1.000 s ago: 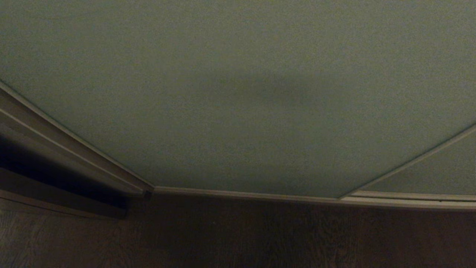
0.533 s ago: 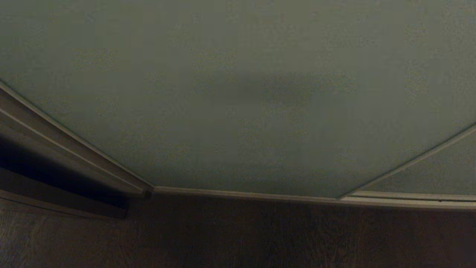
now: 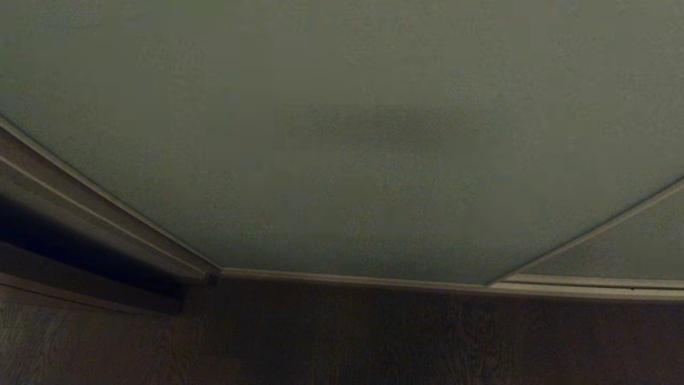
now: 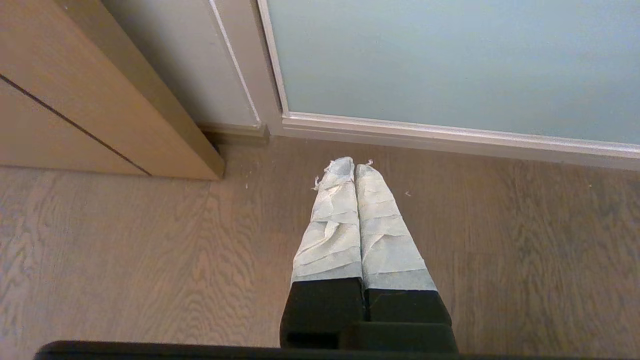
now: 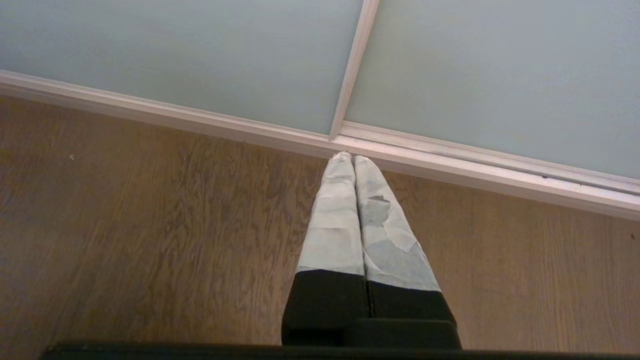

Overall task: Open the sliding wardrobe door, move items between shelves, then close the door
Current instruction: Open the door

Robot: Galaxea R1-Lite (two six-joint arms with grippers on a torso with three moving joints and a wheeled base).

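Head view first: pretty much wall-to-wall tall pale grey-green matte sliding wardrobe door with its slim silvery frame, sitting fully across the opening, so I'd say nothing on the list has been done yet: door not slid, no toys moved, closing obviously still to come. Neither arm shows here, and it's dim enough that the dark gap low on the left could be anything. Left wrist view: the left gripper, black with pale tape-wrapped fingers, is clenched tight on nothing and hangs over the grey-brown wood-grain plank floor, near the door's lower left corner, where a light wooden cabinet side stands just beside the frame. Right wrist view: the right gripper is likewise pressed together and empty, tips close to the pale floor rail where the door's edge meets a second grey-green panel. The soft toys and white shelves are completely hidden behind the door, and I can't spot any handle.
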